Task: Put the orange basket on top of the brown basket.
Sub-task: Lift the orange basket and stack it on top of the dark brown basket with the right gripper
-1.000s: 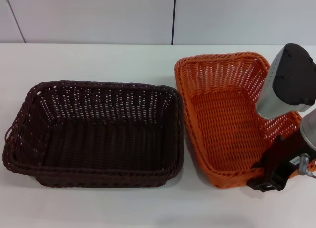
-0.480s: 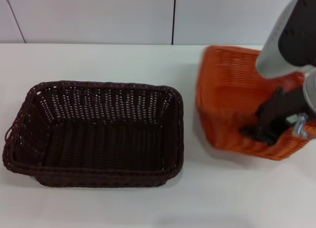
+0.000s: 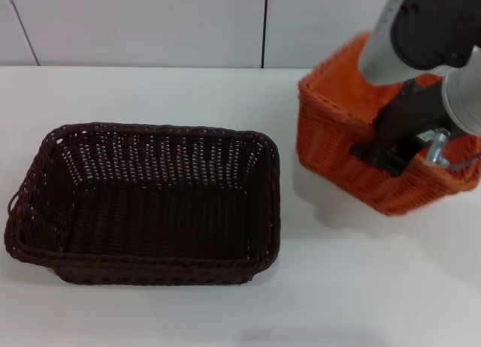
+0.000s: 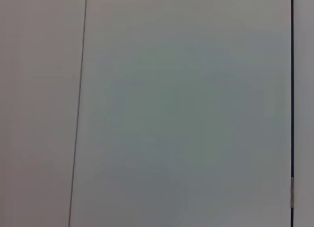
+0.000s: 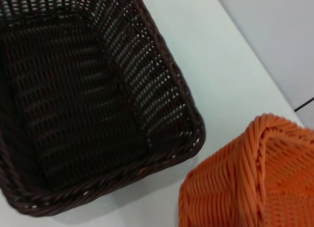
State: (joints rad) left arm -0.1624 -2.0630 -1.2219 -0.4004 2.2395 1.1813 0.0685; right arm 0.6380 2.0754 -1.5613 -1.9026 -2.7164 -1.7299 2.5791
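The orange basket [image 3: 338, 148] hangs tilted in the air above the table at the right, its near rim gripped by my right gripper [image 3: 387, 153], which is shut on it. It also shows in the right wrist view [image 5: 245, 183]. The brown basket [image 3: 146, 204] sits flat and empty on the white table at the left, apart from the orange one; the right wrist view shows its corner [image 5: 98, 104]. My left gripper is out of view; its wrist camera shows only a blank wall.
The white table [image 3: 361, 287] has a white panelled wall [image 3: 150, 24] behind its far edge. The right arm's grey housing [image 3: 421, 24] is above the orange basket.
The right gripper has lifted the orange basket off the table, tilting it and carrying it up and a little back. The brown basket has not moved.
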